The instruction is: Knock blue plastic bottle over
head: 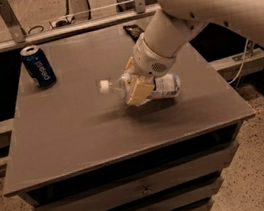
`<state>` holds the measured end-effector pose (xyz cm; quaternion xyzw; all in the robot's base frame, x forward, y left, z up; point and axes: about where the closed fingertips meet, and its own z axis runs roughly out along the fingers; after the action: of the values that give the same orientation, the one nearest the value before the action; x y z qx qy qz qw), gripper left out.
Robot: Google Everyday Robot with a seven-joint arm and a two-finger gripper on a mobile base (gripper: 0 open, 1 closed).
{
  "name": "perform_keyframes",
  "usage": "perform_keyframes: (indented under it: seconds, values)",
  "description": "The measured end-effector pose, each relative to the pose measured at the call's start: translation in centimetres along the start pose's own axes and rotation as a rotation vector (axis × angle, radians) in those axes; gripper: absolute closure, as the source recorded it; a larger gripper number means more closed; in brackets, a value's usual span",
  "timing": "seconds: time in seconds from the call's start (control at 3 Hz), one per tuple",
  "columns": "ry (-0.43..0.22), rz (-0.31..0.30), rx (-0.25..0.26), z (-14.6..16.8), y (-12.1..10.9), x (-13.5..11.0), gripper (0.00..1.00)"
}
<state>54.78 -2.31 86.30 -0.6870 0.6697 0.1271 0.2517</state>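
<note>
The blue plastic bottle [165,85] is a clear water bottle with a white cap and a white label with dark blue print. It lies almost flat at the middle of the grey table [76,132], cap pointing left, base pointing right. My gripper [135,87] is at the bottle's middle, with one tan finger [138,92] across its near side and the bottle between the fingers. The white arm comes down from the upper right and hides part of the bottle's far side.
A blue Pepsi can [38,66] stands upright at the table's far left corner. A small black object [134,30] lies at the far edge behind the arm. Drawers [144,191] sit under the tabletop. A metal rail runs behind the table.
</note>
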Motion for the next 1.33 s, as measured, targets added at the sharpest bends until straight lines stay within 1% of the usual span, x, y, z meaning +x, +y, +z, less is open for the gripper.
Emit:
perform_keyframes:
  seconds: [0.33, 0.67, 1.0, 1.33]
  values:
    - [0.006, -0.019, -0.031, 1.3, 0.1, -0.7, 0.28]
    - [-0.004, -0.033, -0.045, 1.8, 0.3, -1.6, 0.05]
    - [-0.029, -0.032, -0.035, 1.0, -0.1, -2.0, 0.00]
    - [-0.045, -0.006, -0.013, -0.3, -0.7, -1.1, 0.00]
